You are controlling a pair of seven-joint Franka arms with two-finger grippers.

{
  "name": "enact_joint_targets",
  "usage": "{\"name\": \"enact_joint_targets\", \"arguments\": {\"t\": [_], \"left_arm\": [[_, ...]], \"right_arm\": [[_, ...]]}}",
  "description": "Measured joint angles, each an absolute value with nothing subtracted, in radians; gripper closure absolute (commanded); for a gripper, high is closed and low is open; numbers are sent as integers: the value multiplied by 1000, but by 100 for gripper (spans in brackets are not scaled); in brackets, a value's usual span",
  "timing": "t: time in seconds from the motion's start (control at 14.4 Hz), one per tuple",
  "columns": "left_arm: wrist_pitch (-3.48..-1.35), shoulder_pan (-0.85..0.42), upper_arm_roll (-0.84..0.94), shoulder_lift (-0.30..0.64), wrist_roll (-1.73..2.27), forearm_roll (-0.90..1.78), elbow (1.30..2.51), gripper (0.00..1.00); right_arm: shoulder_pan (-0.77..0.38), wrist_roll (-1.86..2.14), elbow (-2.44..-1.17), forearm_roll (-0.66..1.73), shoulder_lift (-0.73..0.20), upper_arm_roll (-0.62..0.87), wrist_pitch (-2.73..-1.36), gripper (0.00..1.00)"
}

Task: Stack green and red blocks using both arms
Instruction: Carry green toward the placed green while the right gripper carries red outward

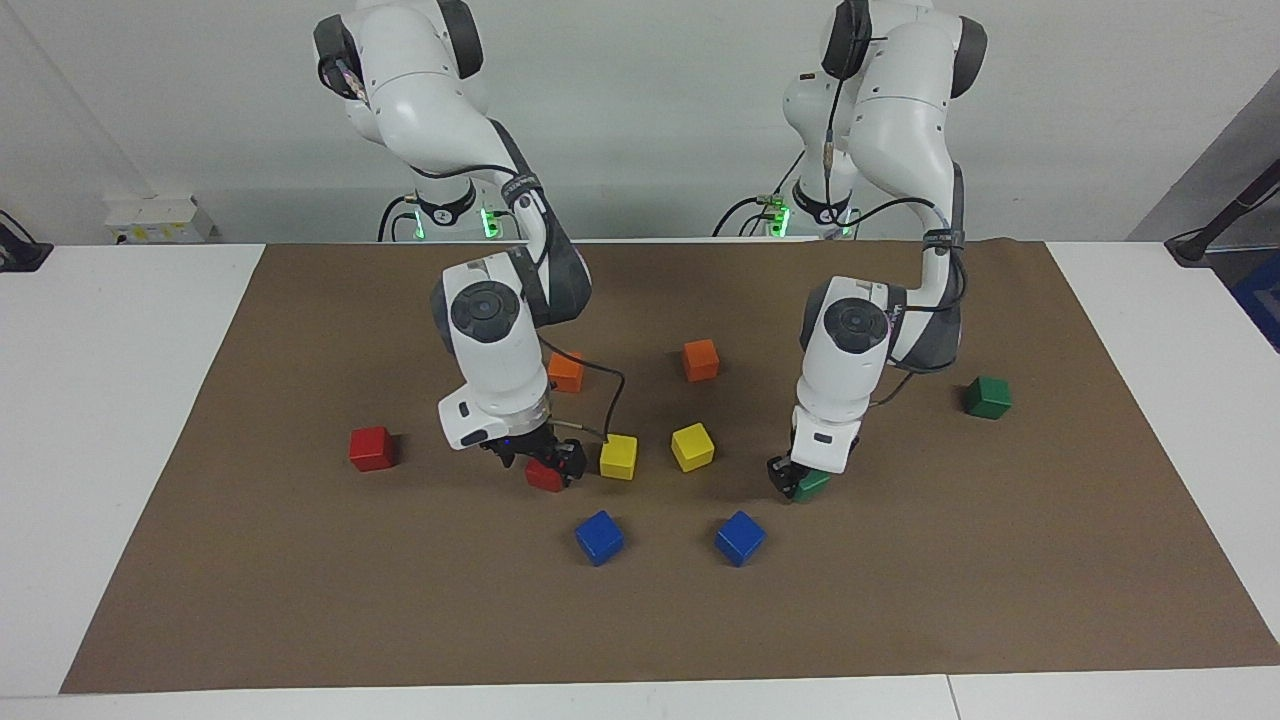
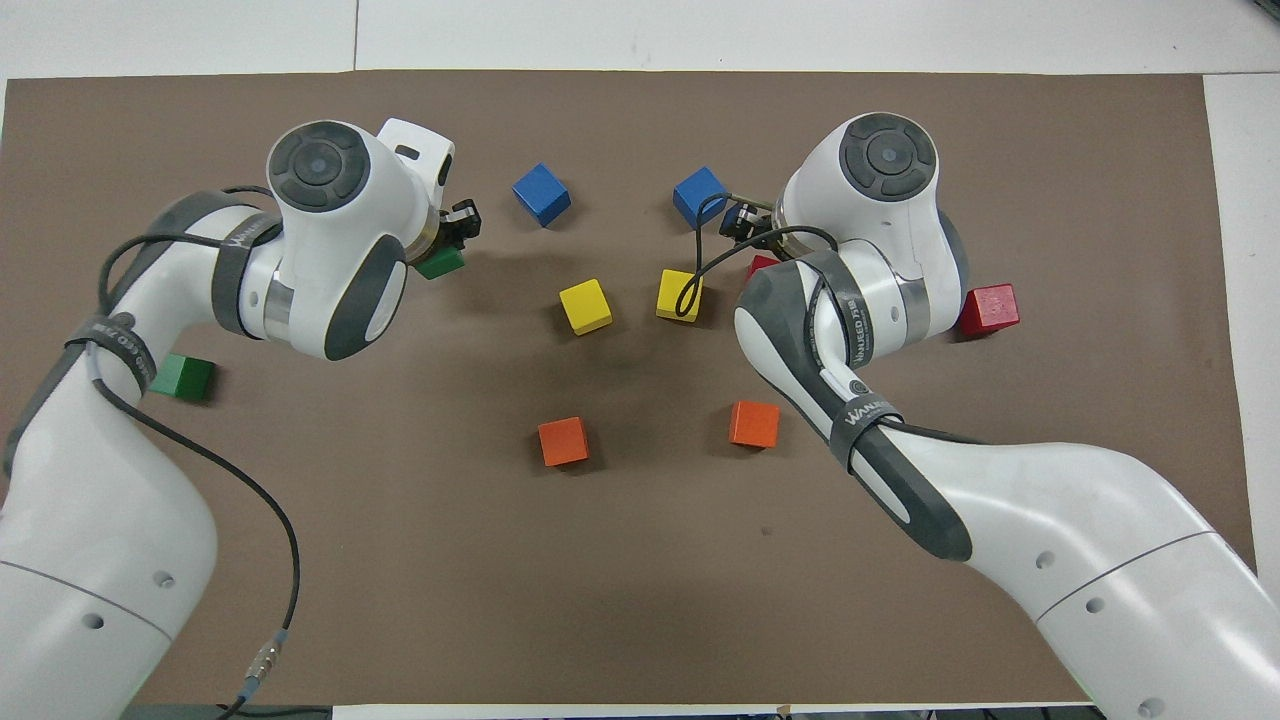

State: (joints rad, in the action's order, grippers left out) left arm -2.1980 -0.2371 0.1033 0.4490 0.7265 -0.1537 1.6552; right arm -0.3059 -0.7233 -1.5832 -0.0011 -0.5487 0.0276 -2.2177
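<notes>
1. Two grippers are low over the mat. For directions I use a clock face laid flat on the table, with 12 o'clock pointing away from the robots and 3 o'clock toward the right arm's end.
2. My left gripper [image 1: 793,487] is clamped on a green block [image 1: 811,485], fingers pressed to its sides. I cannot tell whether the block rests on the mat or hangs just above it.
3. My right gripper [image 1: 545,462] is open above a red block [image 1: 541,478], still coming down. Its fingers stand apart above the cube, which sits on the mat.
4. Each gripper hangs from a white wrist that points steeply down, with the forearm rising back toward its base at 6 o'clock.
5. A second green block [image 1: 988,397] sits alone at about 8 o'clock from the clamped one, well apart from it.
6. A second red block [image 1: 371,448] sits alone at about 3 o'clock from the first, well apart from it.
7. Between the grippers lie two yellow cubes [image 1: 618,456] [image 1: 692,446]. One sits just beside the right gripper, at about 9 o'clock from the red block.
8. Two blue cubes [image 1: 599,537] [image 1: 740,537] sit at 12 o'clock from the yellow pair.
9. Two orange cubes [image 1: 567,372] [image 1: 700,359] sit at 6 o'clock from the yellow pair. From above, both are fully in view.
10. Everything rests on a brown mat [image 1: 900,600] that covers most of a white table [image 1: 100,400].
</notes>
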Motion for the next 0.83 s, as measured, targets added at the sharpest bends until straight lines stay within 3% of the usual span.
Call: {"name": "enact_joint_targets", "arguments": {"t": [0.55, 0.76, 0.83], "left_arm": [[-1875, -19, 96, 203, 180, -60, 1658, 100], [-1837, 80, 93, 164, -39, -55, 1671, 100], [-1835, 111, 92, 155, -102, -54, 1685, 100]], "right_arm": [[-330, -723, -1641, -1, -547, 29, -2257, 5], [-336, -723, -1648, -1, -545, 28, -2259, 22], [-334, -721, -1650, -1, -544, 27, -2259, 43]]}}
